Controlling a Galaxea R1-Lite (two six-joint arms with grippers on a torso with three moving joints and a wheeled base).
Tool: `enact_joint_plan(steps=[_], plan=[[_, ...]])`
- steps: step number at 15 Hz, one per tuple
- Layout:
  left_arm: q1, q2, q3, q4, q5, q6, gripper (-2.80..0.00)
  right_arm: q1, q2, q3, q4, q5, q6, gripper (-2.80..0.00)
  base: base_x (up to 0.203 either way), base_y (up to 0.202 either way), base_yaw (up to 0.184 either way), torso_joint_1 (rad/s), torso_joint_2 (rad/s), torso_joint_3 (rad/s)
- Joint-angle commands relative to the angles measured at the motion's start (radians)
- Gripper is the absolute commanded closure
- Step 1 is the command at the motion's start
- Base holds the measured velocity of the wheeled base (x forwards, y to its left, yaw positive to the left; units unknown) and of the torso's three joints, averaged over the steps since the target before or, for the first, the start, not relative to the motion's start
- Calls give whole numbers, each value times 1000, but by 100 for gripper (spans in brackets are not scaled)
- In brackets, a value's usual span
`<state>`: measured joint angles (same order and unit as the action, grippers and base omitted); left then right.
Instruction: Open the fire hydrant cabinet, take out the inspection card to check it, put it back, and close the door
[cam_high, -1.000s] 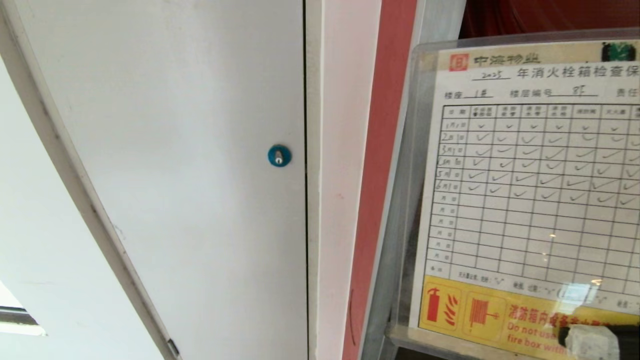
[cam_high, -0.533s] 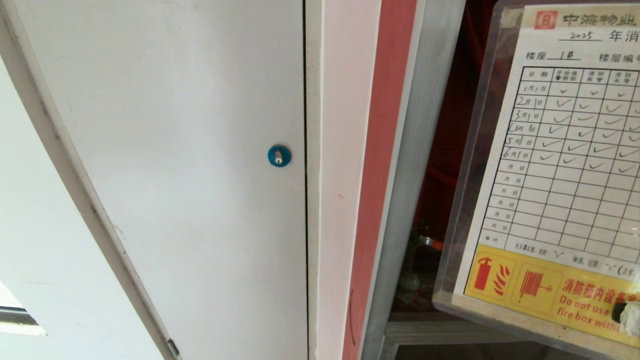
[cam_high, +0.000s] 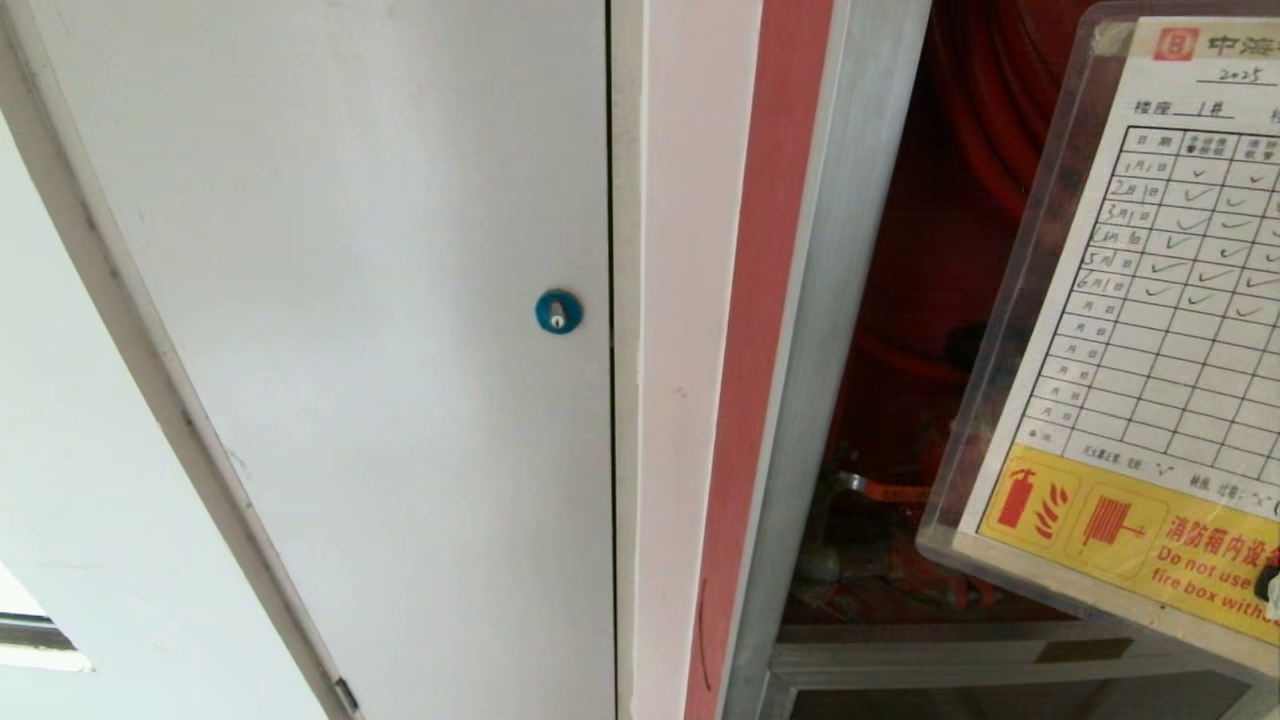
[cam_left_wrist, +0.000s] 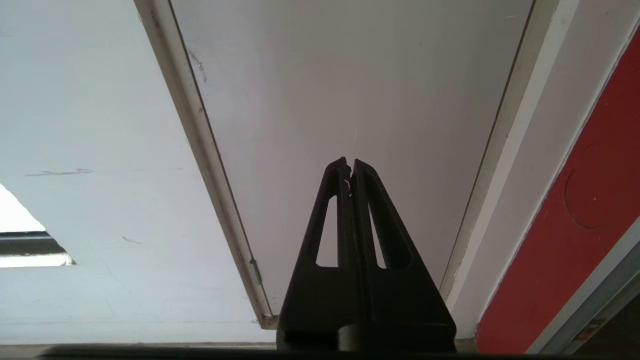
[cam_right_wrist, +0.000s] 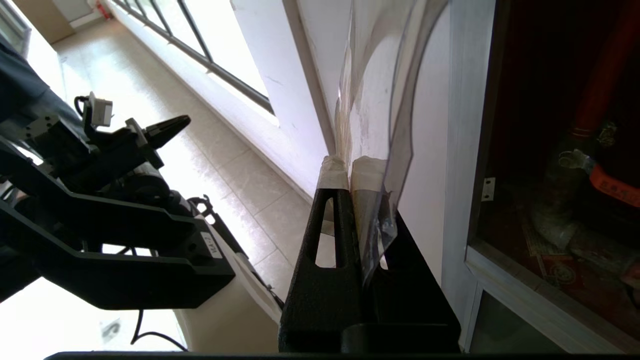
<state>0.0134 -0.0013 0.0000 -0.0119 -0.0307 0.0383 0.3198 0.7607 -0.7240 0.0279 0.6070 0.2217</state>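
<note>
One gripper was at work: the right gripper (cam_right_wrist: 350, 165) was clamped on the lower edge of the inspection card (cam_high: 1150, 330), its taped fingertips (cam_right_wrist: 332, 172) pinching the clear plastic sleeve in which the printed sheet was carried. The card was held tilted in front of the open fire hydrant cabinet (cam_high: 830, 300), near the right side of the head view, with the red interior and a valve visible behind it. The left gripper (cam_left_wrist: 350, 165) was parked with its fingers pressed together on nothing, pointed at the white door (cam_high: 350, 300) with its blue lock (cam_high: 558, 311).

The card was judged to be light and thin. In the right wrist view the sleeve was seen to bow and curl above the pinch, so it was taken to be flexible rather than stiff, and glossy enough to slip under a weak hold. A grip at the bottom margin, well clear of the ticked table, was judged sensible, since the print was left readable. Some flopping of the free upper end was to be expected during reinsertion.
</note>
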Motion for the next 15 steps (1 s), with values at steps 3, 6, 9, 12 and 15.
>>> enact_joint_plan(steps=[3, 6, 9, 12, 15], plan=[[0, 0, 6, 0, 0, 0, 0, -9, -23, 6, 0, -22, 1, 0, 0, 0, 0, 0, 0, 0], [0, 0, 6, 0, 0, 0, 0, -77, -31, -10, 46, -23, -4, 0, 0, 0, 0, 0, 0, 0], [0, 1, 6, 0, 0, 0, 0, -193, -38, -17, 56, 29, -8, 0, 0, 0, 0, 0, 0, 0], [0, 0, 6, 0, 0, 0, 0, -290, -28, -25, 61, 65, -68, 0, 0, 0, 0, 0, 0, 0], [0, 1, 6, 0, 0, 0, 0, -376, -15, -66, 123, 66, -149, 0, 0, 0, 0, 0, 0, 0]])
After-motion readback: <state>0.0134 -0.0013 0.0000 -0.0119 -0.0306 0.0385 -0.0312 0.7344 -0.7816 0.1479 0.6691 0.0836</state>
